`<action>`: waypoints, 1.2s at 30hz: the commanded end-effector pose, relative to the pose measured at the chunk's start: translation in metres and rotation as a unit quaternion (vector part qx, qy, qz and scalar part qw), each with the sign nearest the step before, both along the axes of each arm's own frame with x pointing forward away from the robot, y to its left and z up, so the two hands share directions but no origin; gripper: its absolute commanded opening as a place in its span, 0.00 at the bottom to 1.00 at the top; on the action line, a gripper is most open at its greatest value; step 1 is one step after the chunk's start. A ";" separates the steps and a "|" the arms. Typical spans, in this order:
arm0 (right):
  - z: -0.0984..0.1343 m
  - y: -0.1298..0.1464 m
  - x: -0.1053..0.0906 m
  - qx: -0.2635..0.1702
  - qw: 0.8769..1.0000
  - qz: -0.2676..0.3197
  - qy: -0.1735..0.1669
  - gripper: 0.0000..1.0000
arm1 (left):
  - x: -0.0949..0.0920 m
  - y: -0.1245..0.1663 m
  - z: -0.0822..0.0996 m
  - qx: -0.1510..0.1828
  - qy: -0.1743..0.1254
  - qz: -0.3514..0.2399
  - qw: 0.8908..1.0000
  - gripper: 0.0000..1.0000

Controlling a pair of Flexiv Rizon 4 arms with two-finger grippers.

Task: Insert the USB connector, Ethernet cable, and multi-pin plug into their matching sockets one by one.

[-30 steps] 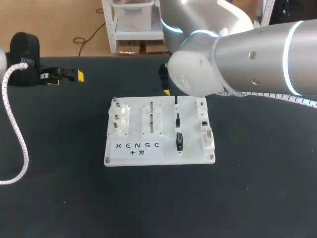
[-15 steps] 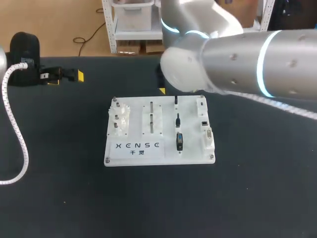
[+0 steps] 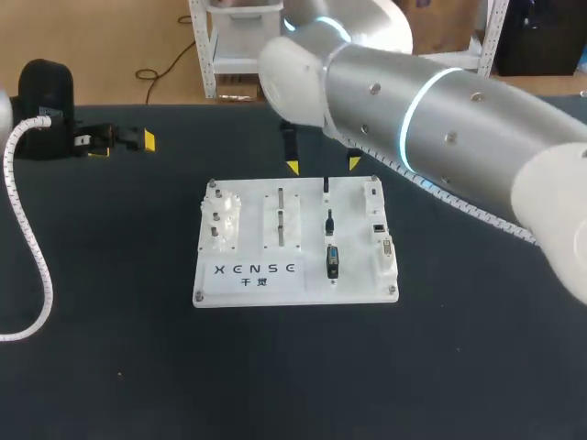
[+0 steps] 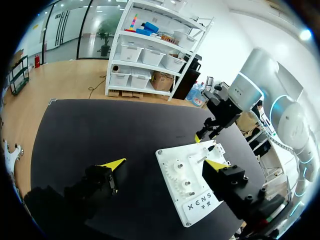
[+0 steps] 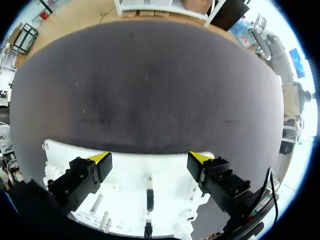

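Lying in a single file down the right half of the white board, the three dark plugs are what we have to move. The farthest plug is slim and close to the board's far edge, the middle plug sits just nearer than it, and the multi-pin plug, the broadest, is nearest to us. We cannot tell which of the two slim ones is the USB connector and which the Ethernet one. Each has its long axis along the file, running from the far edge toward the near one. All three lie apart from the sockets, which sit in a raised strip just beside the file on our right arm's side. Our right hand hangs over the board's far edge with its fingers spread wide and nothing held between them. In the right wrist view the farthest plug lies under the gap between those fingers, one yellow tip standing to each side of the file. The line between the tips thus crosses the plug's long axis, so we judge that a descent and a squeeze would take it by its long flanks. Our left hand rests near the far left corner of the counter, well apart from the board, fingers likewise spread and empty. We judge the right arm, much the nearer, should take the first plug.
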State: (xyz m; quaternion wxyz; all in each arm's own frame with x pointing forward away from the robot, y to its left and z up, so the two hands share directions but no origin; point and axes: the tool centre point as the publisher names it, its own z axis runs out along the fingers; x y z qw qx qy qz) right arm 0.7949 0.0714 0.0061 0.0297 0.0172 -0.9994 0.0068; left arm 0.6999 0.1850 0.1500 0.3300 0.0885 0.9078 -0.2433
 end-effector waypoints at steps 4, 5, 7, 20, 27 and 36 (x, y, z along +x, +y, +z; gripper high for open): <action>0.009 0.001 -0.034 0.008 1.000 0.013 -0.009 1.00 | 0.000 0.000 0.000 0.000 0.000 0.000 1.000 1.00; 0.010 0.002 -0.037 0.007 1.000 0.014 -0.009 1.00 | 0.000 0.000 0.000 0.000 0.000 0.000 1.000 1.00; 0.009 0.002 -0.044 0.004 1.000 0.017 -0.010 1.00 | 0.000 0.000 0.000 0.000 0.000 0.000 1.000 1.00; -0.002 0.000 -0.054 -0.005 1.000 0.014 -0.025 1.00 | 0.000 0.000 0.000 0.000 0.000 0.000 1.000 1.00; -0.004 0.001 -0.053 -0.012 0.998 0.023 -0.053 1.00 | 0.000 0.000 0.000 0.000 0.000 0.000 1.000 1.00; -0.004 -0.004 -0.055 -0.005 0.997 0.015 -0.074 1.00 | 0.000 0.000 0.000 0.000 0.000 0.000 1.000 1.00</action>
